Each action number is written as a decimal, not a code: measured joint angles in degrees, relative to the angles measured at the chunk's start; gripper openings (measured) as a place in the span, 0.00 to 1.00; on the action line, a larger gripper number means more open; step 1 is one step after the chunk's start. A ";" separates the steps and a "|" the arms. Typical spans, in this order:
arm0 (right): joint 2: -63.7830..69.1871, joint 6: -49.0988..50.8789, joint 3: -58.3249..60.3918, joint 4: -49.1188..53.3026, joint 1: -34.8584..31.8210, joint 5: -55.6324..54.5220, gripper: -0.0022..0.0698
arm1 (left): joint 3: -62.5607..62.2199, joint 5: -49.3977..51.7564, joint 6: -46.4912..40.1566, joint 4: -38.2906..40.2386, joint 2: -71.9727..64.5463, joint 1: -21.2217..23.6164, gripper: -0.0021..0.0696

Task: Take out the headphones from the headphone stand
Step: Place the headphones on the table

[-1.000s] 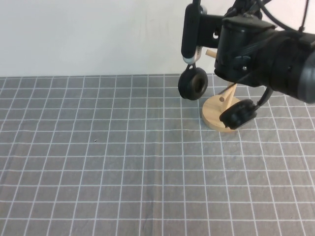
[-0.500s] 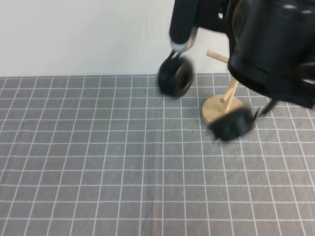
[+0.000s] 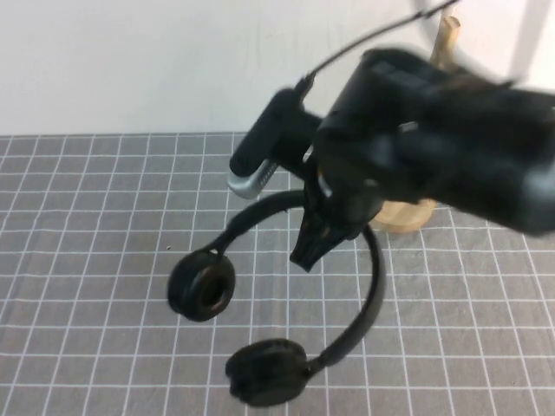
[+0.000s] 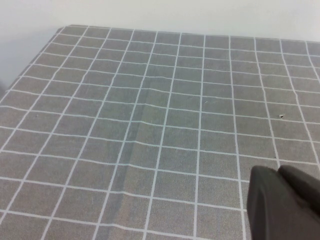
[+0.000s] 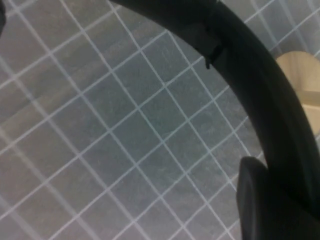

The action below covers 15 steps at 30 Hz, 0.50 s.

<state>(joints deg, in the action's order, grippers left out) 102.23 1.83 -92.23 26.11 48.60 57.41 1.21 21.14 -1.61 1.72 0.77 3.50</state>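
Right tool (image 3: 316, 234) hangs above the middle of the worktop (image 3: 104, 260), clenched on the thin arched band of the headphones (image 3: 368, 286). Its fingers are mostly swallowed by the bulky black wrist housing in the high view, so only a dark wedge shows where they meet the band. From the right wrist view the band (image 5: 260, 85) sweeps across as a broad black arc, with one dark finger (image 5: 270, 200) pressed against it at the lower edge; the other finger is out of sight.

Both ear cups hang off the band, clear of the stand: one sits toward the robot's left, its round pad facing the camera, and the other lies nearer the robot, close to the frame's lower edge. Whether either cup touches the grid cloth cannot be told.

Behind the arm, the headphone stand (image 3: 408, 215) is largely hidden. Only a sliver of its pale disc base and the tip of its pole near the top edge peek out.

Left tool (image 4: 282, 202) shows only in the left wrist view, as a dark blunt shape cut off at the corner over bare grid cloth; its fingers appear pressed together.
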 joint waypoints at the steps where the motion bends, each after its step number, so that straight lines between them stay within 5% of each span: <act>1: 1.55 -1.51 0.00 0.00 -0.74 -0.91 0.02 | 0.00 0.00 0.00 0.00 0.00 0.00 0.02; 11: 10.71 -24.33 0.00 -8.45 -6.82 -18.92 0.02 | 0.00 0.00 0.00 0.00 0.00 0.00 0.02; 15: 11.49 -28.21 0.11 -12.35 -7.77 -18.27 0.02 | 0.00 0.00 0.00 0.00 0.00 0.00 0.02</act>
<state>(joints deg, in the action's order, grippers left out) 113.72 -26.38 -92.12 13.76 40.83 39.15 1.21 21.14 -1.61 1.72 0.77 3.50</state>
